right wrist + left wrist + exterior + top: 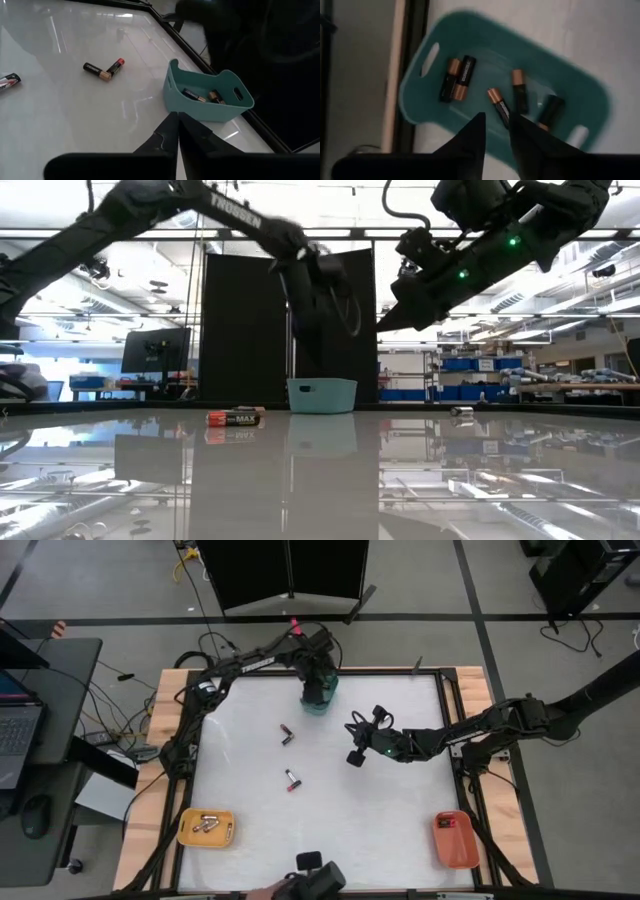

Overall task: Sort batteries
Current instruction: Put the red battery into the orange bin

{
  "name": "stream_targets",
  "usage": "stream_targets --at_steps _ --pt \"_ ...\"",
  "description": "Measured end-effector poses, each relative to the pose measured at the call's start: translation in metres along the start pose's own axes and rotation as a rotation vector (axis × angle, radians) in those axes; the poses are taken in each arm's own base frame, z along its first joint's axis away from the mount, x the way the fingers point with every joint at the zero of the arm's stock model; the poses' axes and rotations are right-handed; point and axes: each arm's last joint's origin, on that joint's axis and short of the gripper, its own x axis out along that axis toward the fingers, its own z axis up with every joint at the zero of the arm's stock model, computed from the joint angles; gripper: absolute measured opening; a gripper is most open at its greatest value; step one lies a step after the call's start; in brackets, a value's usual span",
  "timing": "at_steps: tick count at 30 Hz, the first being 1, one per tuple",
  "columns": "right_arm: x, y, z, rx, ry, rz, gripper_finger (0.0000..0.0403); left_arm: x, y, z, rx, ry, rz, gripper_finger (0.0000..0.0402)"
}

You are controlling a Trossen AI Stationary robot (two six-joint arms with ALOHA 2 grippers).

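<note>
Over the teal bin (318, 703) at the table's far edge, my left gripper (497, 131) hides most of it from above; its fingers stand slightly apart and empty over five black-and-copper batteries (457, 78) inside. Two more pairs of cells (287, 734) lie on the white table (400, 820), others in the yellow tray (207, 828), while the orange tray (455, 840) shows contents I cannot identify. My right gripper (177, 131) hangs mid-table, raised, fingers together, empty.

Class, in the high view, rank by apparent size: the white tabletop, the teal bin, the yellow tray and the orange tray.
1. White tabletop.
2. and 3. Yellow tray and orange tray: look alike, unranked.
4. Teal bin, though the left arm covers much of it.
</note>
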Motion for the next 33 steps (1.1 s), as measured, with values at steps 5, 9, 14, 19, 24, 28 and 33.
stream_targets --at_steps 5,9,14,19,24,28,33 --pt "0.0 0.0 -0.001 -0.021 0.006 0.001 0.0007 -0.045 -0.011 0.0 0.063 -0.01 0.035 0.005" --pt "0.0 0.001 -0.003 -0.032 0.024 0.003 0.0016 -0.074 -0.019 -0.008 0.085 0.015 0.022 0.0009" --pt "0.0 0.001 -0.004 -0.036 0.038 0.004 0.0016 -0.084 -0.029 -0.023 0.138 0.08 -0.015 0.0007" --pt "0.0 0.001 -0.004 -0.037 0.039 0.004 0.0007 -0.064 -0.043 -0.045 0.214 0.144 -0.05 0.0004" --pt "0.0 0.001 -0.005 -0.04 0.044 0.004 0.0021 -0.042 -0.057 -0.078 0.279 0.113 -0.022 0.0003" --pt "0.0 0.001 -0.005 -0.041 0.044 0.004 0.0016 -0.034 -0.071 -0.109 0.334 0.034 0.021 0.0003" --pt "0.0 0.0 -0.005 -0.04 0.043 0.003 0.0007 -0.021 -0.09 -0.136 0.39 -0.02 0.03 0.001"
